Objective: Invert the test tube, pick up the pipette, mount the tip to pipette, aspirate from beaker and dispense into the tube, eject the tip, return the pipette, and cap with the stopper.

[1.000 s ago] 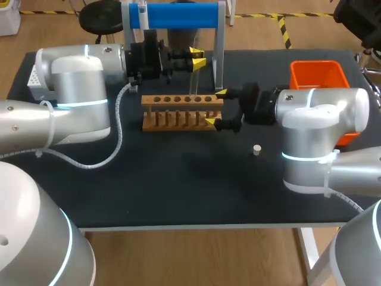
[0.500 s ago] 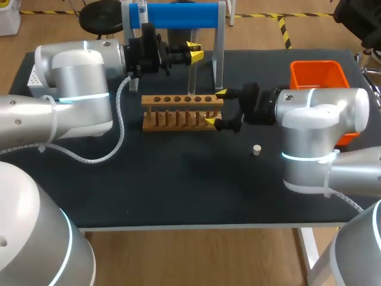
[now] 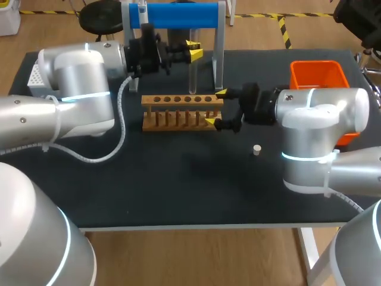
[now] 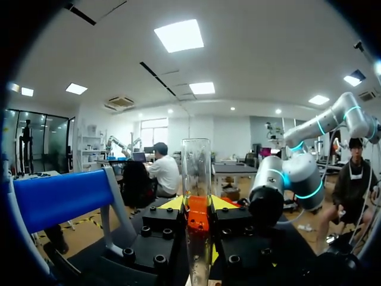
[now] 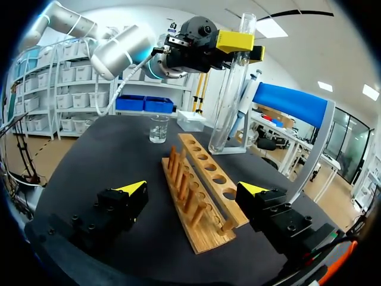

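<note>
Fingers: left fingers (image 3: 194, 53) clamp the test tube (image 3: 192, 77); right fingers (image 3: 221, 93) spread apart, straddling the rack's (image 3: 178, 113) 3 o'clock end.
Advice: lower tube plumb into a hole.

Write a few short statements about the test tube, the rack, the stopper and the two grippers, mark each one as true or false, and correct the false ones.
1. The left gripper is shut on the test tube. True.
2. The test tube stands in a hole of the wooden rack. False: it is held upright in the air and sits in no hole.
3. The right gripper is shut on the rack. False: its fingers are open, one on each side of the rack's end.
4. The stopper lies on the table, apart from the rack. True.
</note>
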